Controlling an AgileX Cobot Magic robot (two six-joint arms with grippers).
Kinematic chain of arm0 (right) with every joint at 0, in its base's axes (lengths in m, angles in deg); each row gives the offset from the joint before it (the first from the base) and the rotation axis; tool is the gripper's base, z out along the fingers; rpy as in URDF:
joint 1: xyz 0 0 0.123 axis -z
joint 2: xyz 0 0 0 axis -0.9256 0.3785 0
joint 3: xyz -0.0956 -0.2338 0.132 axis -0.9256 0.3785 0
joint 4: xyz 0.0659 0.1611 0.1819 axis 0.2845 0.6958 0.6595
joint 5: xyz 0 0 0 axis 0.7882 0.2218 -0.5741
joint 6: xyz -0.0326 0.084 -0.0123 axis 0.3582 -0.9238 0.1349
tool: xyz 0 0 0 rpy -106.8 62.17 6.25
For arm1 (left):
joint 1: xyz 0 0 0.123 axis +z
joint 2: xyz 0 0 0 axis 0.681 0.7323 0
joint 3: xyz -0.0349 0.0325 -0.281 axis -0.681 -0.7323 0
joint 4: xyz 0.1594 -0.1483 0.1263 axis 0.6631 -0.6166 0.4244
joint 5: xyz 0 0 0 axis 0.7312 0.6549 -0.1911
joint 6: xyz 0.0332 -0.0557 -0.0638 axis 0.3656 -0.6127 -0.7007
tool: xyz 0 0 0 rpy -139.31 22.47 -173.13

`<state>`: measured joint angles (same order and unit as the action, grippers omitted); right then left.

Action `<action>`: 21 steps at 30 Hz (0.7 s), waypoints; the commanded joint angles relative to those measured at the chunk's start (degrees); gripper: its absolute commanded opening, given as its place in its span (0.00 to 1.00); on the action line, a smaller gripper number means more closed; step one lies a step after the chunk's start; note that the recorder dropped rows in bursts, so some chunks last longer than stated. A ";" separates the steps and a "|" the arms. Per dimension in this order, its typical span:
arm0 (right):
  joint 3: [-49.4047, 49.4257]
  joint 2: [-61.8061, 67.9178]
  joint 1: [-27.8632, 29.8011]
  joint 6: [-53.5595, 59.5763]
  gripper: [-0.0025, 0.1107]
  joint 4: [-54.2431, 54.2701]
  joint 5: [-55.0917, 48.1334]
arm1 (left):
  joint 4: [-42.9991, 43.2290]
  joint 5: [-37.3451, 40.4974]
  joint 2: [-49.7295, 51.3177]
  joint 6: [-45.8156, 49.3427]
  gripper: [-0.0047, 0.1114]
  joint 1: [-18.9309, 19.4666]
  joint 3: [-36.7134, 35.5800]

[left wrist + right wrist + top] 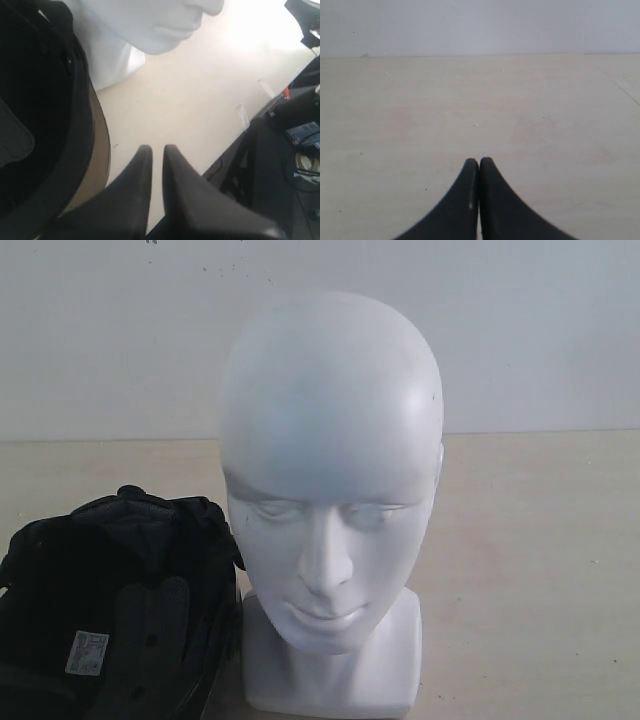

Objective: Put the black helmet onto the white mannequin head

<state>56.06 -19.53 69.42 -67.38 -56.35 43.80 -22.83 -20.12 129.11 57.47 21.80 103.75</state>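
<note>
Black helmet (120, 590) lining-up on the pale counter (540, 570), just beside the white mannequin head (330, 470), not yet on it.
Left jaws slightly apart and holding nothing, well above the counter, helmet rim close alongside one of them, mannequin chin and neck base ahead of their tips; right jaws pressed together, empty, facing open counter and a white wall (480, 25).

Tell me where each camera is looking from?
Exterior: faces the white mannequin head straight on, black helmet beside it; no robot shows.
Left wrist: behind the left gripper, seeing helmet and chin.
Right wrist: behind the shut right gripper, facing table and wall.
Shared: exterior and left wrist both show helmet, head.
</note>
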 commanded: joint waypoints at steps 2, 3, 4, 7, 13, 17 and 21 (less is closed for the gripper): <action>0.01 -0.26 -0.18 -0.06 0.02 -0.07 0.17 | -5.12 -1.38 6.37 7.70 0.40 -0.29 0.28; 0.01 -0.26 -0.18 -0.06 0.02 -0.07 0.17 | -5.54 -2.26 7.41 7.98 0.46 -0.29 0.28; 0.01 -0.26 -0.18 -0.06 0.02 -0.07 0.17 | -5.66 -3.09 8.49 7.98 0.51 -0.29 0.28; 0.01 -0.26 -0.18 -0.06 0.02 -0.07 0.17 | -5.46 -5.50 11.53 8.83 0.55 -0.29 0.28; 0.01 -0.26 -0.18 -0.06 0.02 -0.07 0.17 | -5.46 -10.36 16.98 10.34 0.55 -0.29 0.28; 0.01 -0.26 -0.18 -0.06 0.02 -0.07 0.17 | -4.54 -12.09 19.61 11.62 0.55 -0.29 0.28; 0.01 -0.26 -0.18 -0.06 0.02 -0.07 0.17 | -3.54 -17.46 22.30 12.66 0.55 -0.29 0.32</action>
<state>56.06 -19.53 69.42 -67.38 -56.35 43.80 -26.64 -34.67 150.51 68.93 21.80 103.75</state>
